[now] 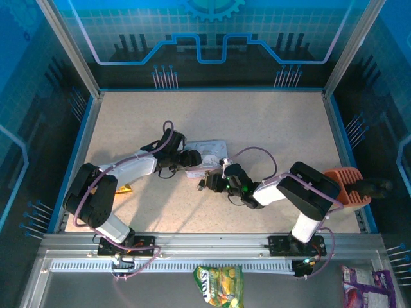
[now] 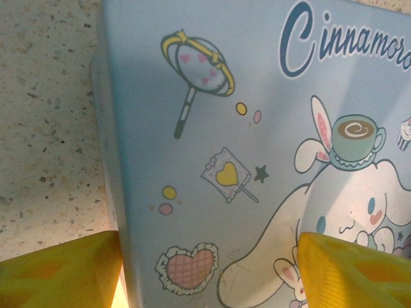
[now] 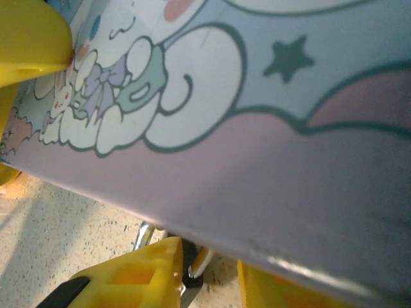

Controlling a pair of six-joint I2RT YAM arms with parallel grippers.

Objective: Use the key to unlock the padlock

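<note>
At the middle of the table [image 1: 276, 128], both arms meet at the pale blue cartoon tin [image 1: 212, 153], and by the look of it the unlocking is not yet done. Your left gripper [image 2: 210, 239] stands wide open. One yellow finger [image 2: 58, 276] sits on the table side just beside the tin's wall and the other hangs over the printed lid, steadying rather than clamping, as far as you can judge.

Your right gripper [image 3: 209, 263] is at the tin's near edge, its jaws drawn narrow about a small dark-and-silver piece tucked under the rim. This appears to be the padlock [image 3: 188, 274], a blackish body with a thin bright shackle rising toward the tin. You cannot tell whether those jaws actually pinch it, and no key can be told apart from the lock in the blur. Nothing suggests the shackle has sprung.

Judged from this, the approach is made. Seating the key, turning it and freeing the shackle all remain. A snack bag [image 1: 218, 285] lies in front of the arm bases, well apart from the work.
</note>
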